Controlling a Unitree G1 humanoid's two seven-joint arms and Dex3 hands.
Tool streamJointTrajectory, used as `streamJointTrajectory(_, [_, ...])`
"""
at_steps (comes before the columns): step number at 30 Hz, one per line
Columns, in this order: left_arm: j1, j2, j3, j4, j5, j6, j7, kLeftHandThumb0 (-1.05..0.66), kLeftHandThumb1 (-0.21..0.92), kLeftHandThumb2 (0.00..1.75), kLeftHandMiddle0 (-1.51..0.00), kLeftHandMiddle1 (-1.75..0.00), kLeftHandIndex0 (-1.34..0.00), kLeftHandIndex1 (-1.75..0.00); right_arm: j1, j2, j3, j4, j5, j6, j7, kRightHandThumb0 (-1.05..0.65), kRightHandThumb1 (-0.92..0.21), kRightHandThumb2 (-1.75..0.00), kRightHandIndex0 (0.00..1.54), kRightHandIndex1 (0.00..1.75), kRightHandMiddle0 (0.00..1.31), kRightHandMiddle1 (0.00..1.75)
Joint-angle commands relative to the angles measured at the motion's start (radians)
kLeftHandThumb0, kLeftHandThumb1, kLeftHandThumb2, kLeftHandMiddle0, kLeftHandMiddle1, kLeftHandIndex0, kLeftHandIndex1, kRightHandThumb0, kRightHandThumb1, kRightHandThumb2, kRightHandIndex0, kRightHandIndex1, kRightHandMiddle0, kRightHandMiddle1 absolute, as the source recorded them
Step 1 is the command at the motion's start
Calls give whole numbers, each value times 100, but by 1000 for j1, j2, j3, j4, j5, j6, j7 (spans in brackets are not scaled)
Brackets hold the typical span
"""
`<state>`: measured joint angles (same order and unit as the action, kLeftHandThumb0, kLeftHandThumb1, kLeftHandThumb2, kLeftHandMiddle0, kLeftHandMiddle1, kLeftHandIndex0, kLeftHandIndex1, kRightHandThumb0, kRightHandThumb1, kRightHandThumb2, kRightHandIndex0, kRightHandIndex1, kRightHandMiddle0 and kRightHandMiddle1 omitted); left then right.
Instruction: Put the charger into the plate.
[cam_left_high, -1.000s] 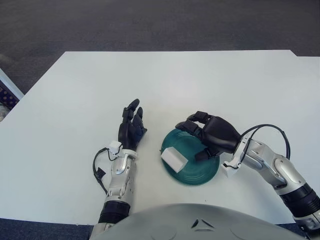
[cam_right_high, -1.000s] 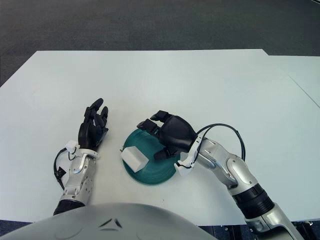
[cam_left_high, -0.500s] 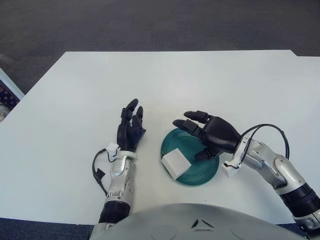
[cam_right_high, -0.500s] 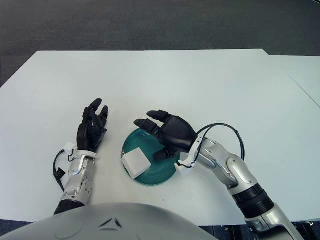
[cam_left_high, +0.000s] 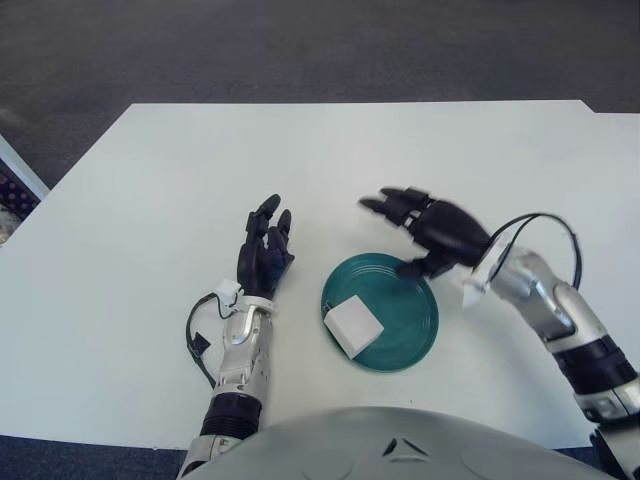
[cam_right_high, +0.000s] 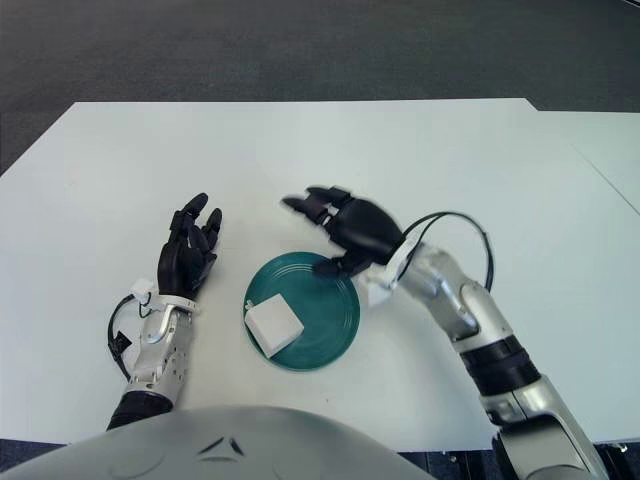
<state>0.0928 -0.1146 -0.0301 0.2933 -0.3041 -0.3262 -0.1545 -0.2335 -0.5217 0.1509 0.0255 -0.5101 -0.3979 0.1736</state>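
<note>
White charger (cam_left_high: 352, 324) lay in green plate (cam_left_high: 412, 330), left part. Right hand (cam_left_high: 432, 228) had lifted off plate toward far rim, fingers spread, empty. Left hand (cam_left_high: 264, 254) unchanged, fingers extended, beside plate.

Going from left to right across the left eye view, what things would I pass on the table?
Left hand → white charger, lying in the green plate → right hand, open above the plate's far edge.

A smooth, matt white table (cam_left_high: 150, 200) is carrying a glossy teal plate (cam_left_high: 405, 340), glazed like ceramic. A white, matt plastic-looking charger (cam_left_high: 352, 325) is lying in it. Both hands are showing black, slightly shiny plastic-like shells.
</note>
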Motion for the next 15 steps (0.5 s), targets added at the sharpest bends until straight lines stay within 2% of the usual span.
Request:
streamJointTrajectory(1, [48, -20, 12, 66, 5, 23, -9, -79, 92, 90, -25, 0, 0, -66, 8, 52, -62, 64, 114, 31, -30, -105, -92, -92, 21, 1, 0, 45])
streamJointTrajectory(6, [46, -3, 24, 78, 5, 25, -30, -81, 92, 89, -24, 0, 0, -66, 52, 101, -140, 135, 269, 21, -48, -105, -92, -92, 24, 1, 0, 54])
streamJointTrajectory(8, [40, 1, 32, 83, -1, 38, -35, -82, 92, 89, -24, 0, 0, -67, 57, 137, -161, 209, 326, -6, -60, -104, -92, -92, 25, 2, 0, 56])
streamJointTrajectory(12, [36, 1, 48, 93, -15, 43, -57, -83, 92, 87, -26, -1, 0, -70, 57, 180, -183, 277, 389, -34, -68, -102, -92, -92, 26, 1, 0, 61])
streamJointTrajectory(15, [35, 1, 54, 106, -13, 31, -75, -83, 92, 87, -27, -1, 0, -71, 71, 233, -208, 293, 472, -10, -60, -100, -92, -92, 26, 1, 0, 64])
